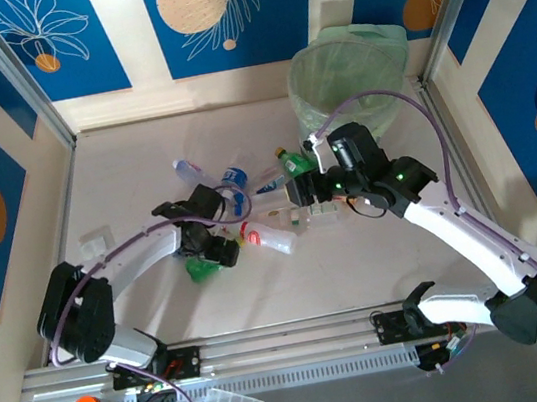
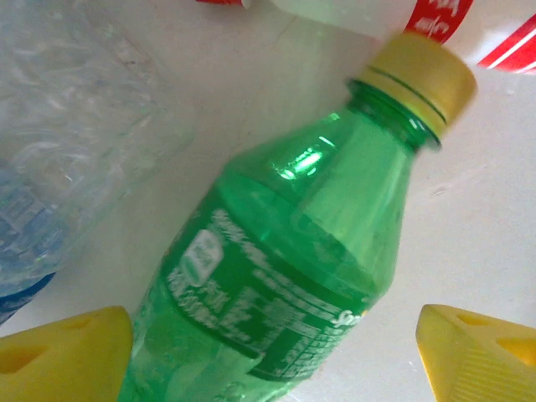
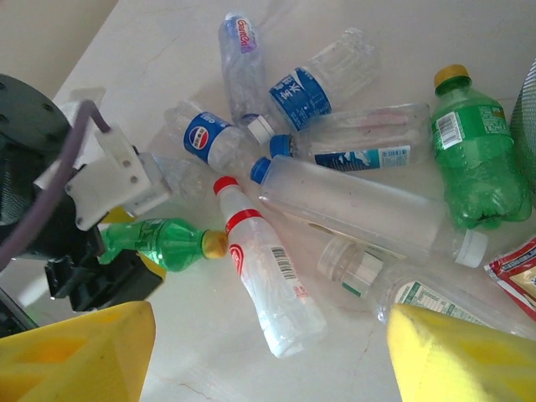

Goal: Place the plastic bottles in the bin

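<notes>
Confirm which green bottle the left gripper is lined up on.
The green bottle lying between the left gripper's open fingers, its yellow cap next to the red-capped bottle. The other green bottle lies apart, near the bin.

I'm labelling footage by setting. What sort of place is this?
Probably a robotics lab test cell: two arms bolted to an aluminium rail, blue patterned panels enclosing the table, plastic bottles scattered near a bin.
</notes>
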Available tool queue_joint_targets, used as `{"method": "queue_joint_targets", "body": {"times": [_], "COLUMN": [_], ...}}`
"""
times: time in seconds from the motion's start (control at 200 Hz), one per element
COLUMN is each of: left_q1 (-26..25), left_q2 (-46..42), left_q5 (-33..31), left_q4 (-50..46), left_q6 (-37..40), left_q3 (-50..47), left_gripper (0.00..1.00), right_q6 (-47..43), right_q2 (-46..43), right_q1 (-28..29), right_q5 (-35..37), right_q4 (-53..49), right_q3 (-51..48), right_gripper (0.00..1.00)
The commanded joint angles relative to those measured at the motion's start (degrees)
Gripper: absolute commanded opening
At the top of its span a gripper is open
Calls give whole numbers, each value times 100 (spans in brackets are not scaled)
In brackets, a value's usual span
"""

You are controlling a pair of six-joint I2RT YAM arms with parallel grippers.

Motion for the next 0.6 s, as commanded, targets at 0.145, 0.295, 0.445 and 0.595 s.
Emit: {"method": "queue_joint_targets", "body": {"times": [0.145, 0.295, 0.445, 0.595], "left_q1": [-279, -393, -399, -408], "left_q2": [302, 505, 533, 506], "left_q5": [-216, -330, -384, -331], "left_q4": [-285, -266, -258, -259], "left_q6": [200, 126, 69, 17], "left_q3": [66, 27, 26, 13], "left_gripper": [83, 75, 67, 59], "right_q6": [145, 205, 259, 301], "right_q2": [-138, -155, -179, -250], "right_q1": [-224, -288, -295, -296], "right_q5": [-509, -610, -653, -649], "right_q4": [230, 284, 293, 268], "right_q3": [-242, -291, -270, -257], "right_gripper": [73, 73, 73, 73]}}
